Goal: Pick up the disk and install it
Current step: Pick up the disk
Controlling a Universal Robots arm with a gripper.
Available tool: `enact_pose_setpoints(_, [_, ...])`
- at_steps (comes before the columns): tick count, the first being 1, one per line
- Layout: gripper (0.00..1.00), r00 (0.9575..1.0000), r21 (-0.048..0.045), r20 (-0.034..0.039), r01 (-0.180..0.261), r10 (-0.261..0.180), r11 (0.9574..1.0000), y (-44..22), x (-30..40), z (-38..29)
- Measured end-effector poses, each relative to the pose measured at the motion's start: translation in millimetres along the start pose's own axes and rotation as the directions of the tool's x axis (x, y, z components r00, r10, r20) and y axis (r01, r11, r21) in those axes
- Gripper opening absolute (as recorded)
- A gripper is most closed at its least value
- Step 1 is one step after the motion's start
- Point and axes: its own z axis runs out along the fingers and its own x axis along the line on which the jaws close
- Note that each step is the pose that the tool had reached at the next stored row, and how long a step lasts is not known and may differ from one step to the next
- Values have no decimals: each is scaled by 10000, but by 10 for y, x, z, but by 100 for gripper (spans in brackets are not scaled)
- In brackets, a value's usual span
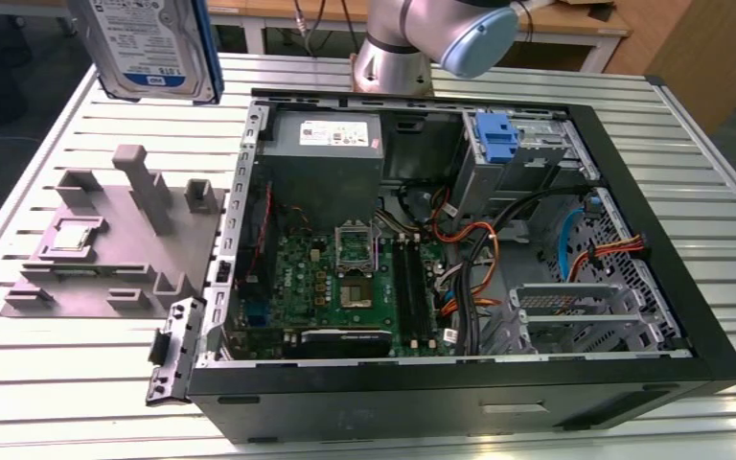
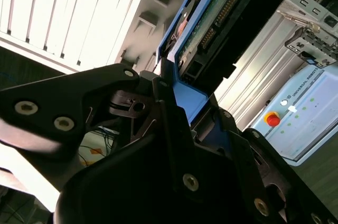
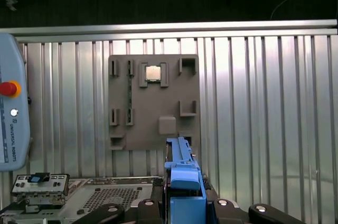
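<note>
Gripping disk (image 1: 150,43) by blue frame, claw (image 2: 179,108) clamped; white-and-blue label, green circuit board underside.

Silver arm (image 1: 391,48), pale blue joint cap (image 1: 478,42); black pincer (image 2: 165,93) with silver screws (image 2: 190,182)

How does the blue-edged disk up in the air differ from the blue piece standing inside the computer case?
The disk hangs outside the computer case, gripped by the tool; the blue bracket stands inside the case. The disk carries a silver drive with a white-and-blue label; the blue bracket shows no drive. Both have blue plastic.
</note>
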Motion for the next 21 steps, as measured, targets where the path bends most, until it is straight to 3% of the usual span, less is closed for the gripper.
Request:
enact_pose_setpoints(12, [36,10000,0,0,0,0,10000,-255,-12,1])
enact_pose_setpoints(17, [36,10000,0,0,0,0,10000,-314,-15,1])
enact_pose_setpoints(21, [36,10000,1,-1,0,0,10000,-323,-12,1])
